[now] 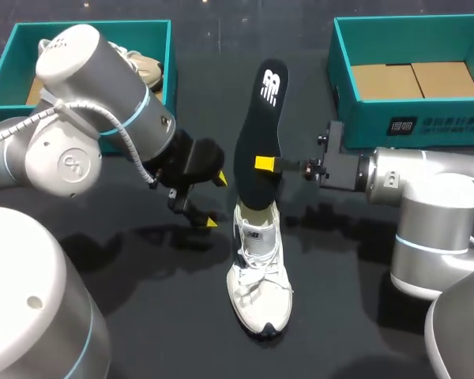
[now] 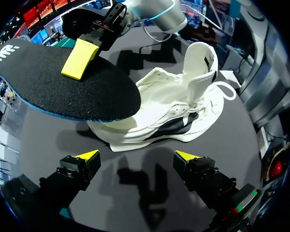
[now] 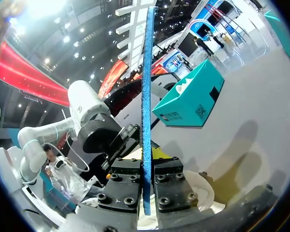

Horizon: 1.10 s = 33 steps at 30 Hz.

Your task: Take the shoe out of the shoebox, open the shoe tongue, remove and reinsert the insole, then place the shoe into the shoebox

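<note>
- Bare table [image 2: 141,145] lies between the left gripper's [image 2: 136,155] spread fingers.
- Just ahead of it the shoe [image 2: 183,111] blocks the way, and the insole [image 2: 63,82] overhangs the shoe's heel.
- The right gripper [image 1: 267,164] clamps that insole from the far side.

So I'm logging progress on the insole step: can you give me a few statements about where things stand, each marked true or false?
1. The right claw is shut on the insole. True.
2. The insole lies flat inside the white shoe. False: it is held upright over the shoe's opening.
3. The left claw grips the shoe. False: it is open beside the shoe, touching nothing.
4. The shoe sits on the table. True.
</note>
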{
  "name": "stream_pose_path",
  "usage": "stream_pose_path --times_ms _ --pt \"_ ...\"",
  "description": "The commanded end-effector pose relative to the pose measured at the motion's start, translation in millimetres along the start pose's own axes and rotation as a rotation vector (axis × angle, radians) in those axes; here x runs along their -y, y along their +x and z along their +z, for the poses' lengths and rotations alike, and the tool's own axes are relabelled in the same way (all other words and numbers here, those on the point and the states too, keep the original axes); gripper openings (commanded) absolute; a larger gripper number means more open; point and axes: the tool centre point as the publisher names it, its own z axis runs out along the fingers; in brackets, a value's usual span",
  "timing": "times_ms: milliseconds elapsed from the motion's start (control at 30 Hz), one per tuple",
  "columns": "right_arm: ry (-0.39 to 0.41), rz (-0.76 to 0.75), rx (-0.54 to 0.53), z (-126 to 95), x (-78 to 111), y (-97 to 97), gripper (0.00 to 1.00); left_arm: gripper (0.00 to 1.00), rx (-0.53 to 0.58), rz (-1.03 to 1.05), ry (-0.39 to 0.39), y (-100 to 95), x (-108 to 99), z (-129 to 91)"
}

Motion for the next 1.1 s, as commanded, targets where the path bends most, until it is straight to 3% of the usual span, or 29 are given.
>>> stream_pose_path --times_ms 33,1100 --pt "-0.011 -0.006 0.006 2 3.0 -1.3 0.0 1.0 -0.008 -0.006 0.007 -7.1 1 8" --pt "-0.004 -0.085 0.004 -4 4.8 -8.5 0.0 1.0 -0.051 -0.03 -0.009 -6.7 10 20"
